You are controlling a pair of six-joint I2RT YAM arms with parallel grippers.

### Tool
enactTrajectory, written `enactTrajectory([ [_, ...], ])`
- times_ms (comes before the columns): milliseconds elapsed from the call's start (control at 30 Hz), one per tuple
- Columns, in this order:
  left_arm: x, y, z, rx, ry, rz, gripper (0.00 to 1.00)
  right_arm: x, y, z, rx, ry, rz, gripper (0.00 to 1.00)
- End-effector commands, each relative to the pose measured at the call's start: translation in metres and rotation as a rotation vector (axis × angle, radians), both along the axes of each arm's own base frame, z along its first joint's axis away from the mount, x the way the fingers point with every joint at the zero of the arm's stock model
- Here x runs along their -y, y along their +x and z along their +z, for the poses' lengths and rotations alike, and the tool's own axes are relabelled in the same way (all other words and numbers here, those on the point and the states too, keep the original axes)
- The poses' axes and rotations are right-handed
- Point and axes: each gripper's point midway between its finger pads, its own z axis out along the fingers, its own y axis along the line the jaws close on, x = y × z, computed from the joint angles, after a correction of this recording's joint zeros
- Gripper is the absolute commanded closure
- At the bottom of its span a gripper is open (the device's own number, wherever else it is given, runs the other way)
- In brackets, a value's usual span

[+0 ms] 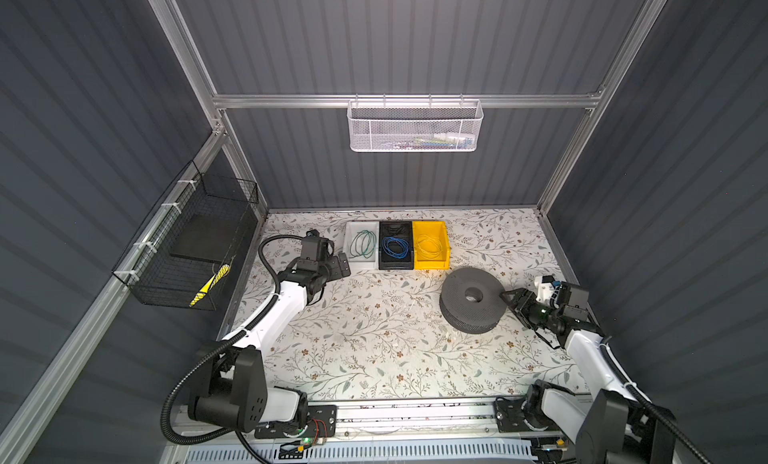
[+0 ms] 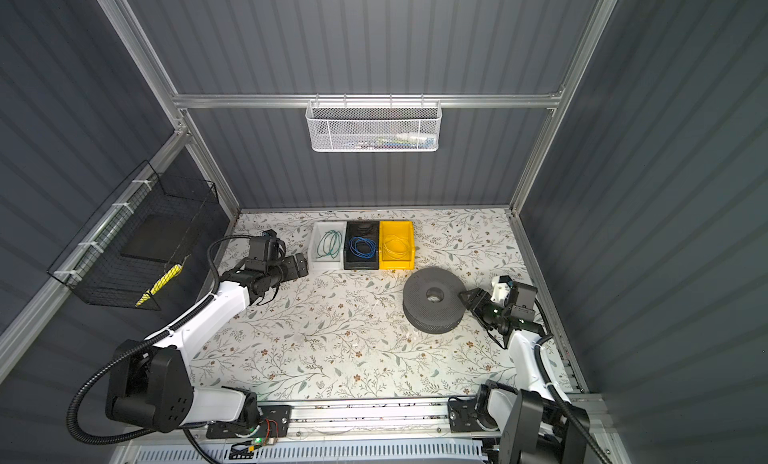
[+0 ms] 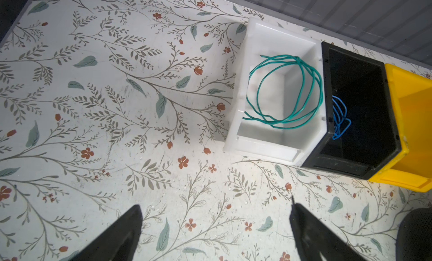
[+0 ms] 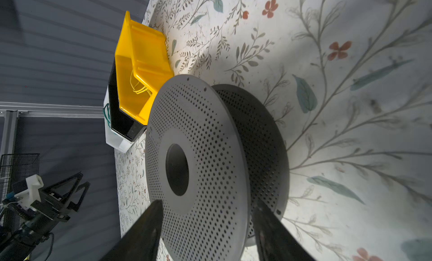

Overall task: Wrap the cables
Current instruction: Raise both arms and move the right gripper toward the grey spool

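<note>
Spool rim [image 4: 242, 168] straddled, right hand [image 4: 208, 202] part-spread

Three bins in a row, upper right of the frame, on the floral worktop [image 3: 117, 107].
The white bin [image 3: 264, 140] holds looped green wire [image 3: 275, 125]. The black bin [image 3: 339, 168] touching it holds a blue cable [image 3: 337, 117], partly hidden behind its wall. A yellow bin [image 3: 411, 107] sits at the right edge. The left pincer [image 3: 215, 204] has its jaws wide apart at the bottom edge.

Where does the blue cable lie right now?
In both top views the blue cable lies coiled inside the black bin, the middle of three bins at the far edge of the table, between the white bin and the yellow bin.
</note>
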Motion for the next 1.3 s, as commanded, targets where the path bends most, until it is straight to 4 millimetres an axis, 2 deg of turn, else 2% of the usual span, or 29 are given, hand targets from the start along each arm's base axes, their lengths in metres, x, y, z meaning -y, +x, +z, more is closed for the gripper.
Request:
enactTrajectory([
  [0, 0.005, 0.003, 0.014, 0.013, -0.017, -0.03, 0.01, -0.004, 0.014, 0.018, 0.113, 0.019, 0.054, 0.4],
  [200, 0.004, -0.001, 0.015, -0.007, -0.009, -0.03, 0.01, -0.008, 0.019, 0.004, 0.105, 0.05, 0.079, 0.47],
  [400, 0.003, -0.005, 0.02, -0.004, -0.02, -0.023, 0.01, -0.002, 0.019, -0.01, 0.082, 0.008, 0.067, 0.44],
  [600, 0.004, -0.006, 0.027, 0.006, -0.026, -0.024, 0.01, 0.011, 0.018, -0.006, 0.087, -0.052, -0.015, 0.41],
  [733, 0.003, -0.006, 0.028, 0.01, -0.024, -0.023, 0.01, 0.02, 0.016, 0.004, 0.132, -0.117, -0.06, 0.4],
  [900, 0.003, -0.009, 0.026, 0.001, -0.023, -0.024, 0.0, 0.004, 0.024, 0.012, 0.188, -0.017, 0.018, 0.41],
  [933, 0.003, -0.009, 0.027, 0.003, -0.025, -0.024, 0.0, 0.001, 0.026, 0.005, 0.167, 0.022, 0.031, 0.42],
  [1133, 0.002, -0.011, 0.031, 0.007, -0.027, -0.025, 0.01, -0.004, 0.037, -0.002, 0.181, 0.083, 0.061, 0.49],
  [1267, 0.002, -0.011, 0.035, 0.012, -0.026, -0.023, 0.0, -0.006, 0.043, -0.007, 0.179, 0.126, 0.073, 0.51],
])
